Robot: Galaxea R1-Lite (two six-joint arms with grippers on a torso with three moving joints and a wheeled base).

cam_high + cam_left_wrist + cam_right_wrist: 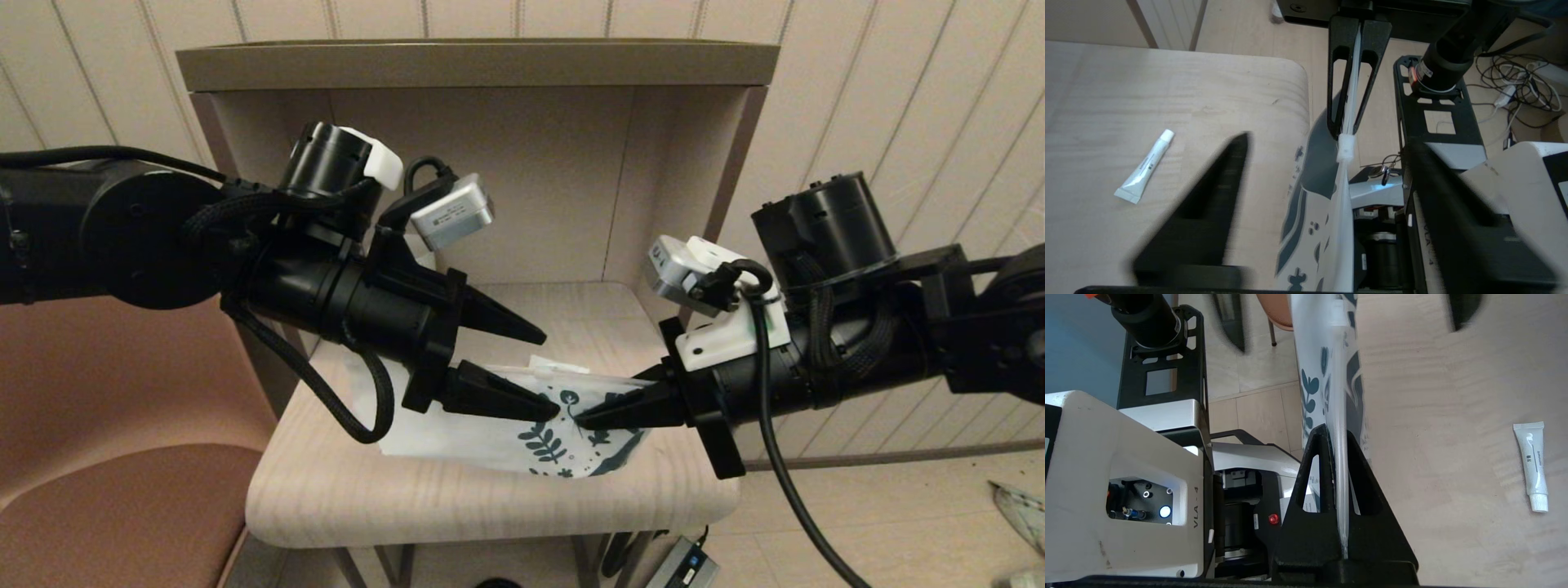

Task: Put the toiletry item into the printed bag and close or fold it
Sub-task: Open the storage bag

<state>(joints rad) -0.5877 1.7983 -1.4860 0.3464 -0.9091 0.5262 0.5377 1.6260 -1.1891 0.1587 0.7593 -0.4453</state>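
1. Closest in the head view, the left gripper [545,369] is held over the near part of the tabletop [343,490], its two black fingers spread wide apart with the bag's upper edge between them, not yet gripped.
2. Opposite it, the right gripper [581,420] is seen clamped on the top edge of the bag [522,433]; in the right wrist view the thin white film is pinched flat between the closed fingers.
3. The bag is thereby lifted by its printed end, leaf and flower prints facing the robot, while its plain end trails down towards the wood under the left arm.
4. The purpose of this hold is judged to be presenting the bag's mouth, so that a second grip can be taken on it and an opening pulled.
5. The left gripper's lower finger appears to reach the bag's upper edge, though contact cannot be confirmed from these views.
6. The small white tube [1144,166] is left lying flat on the bare wood, well apart from the bag and beyond it from the robot, untouched by either gripper.
7. By that layout, the tube is judged not yet loaded, and closing or folding of the bag is not begun.
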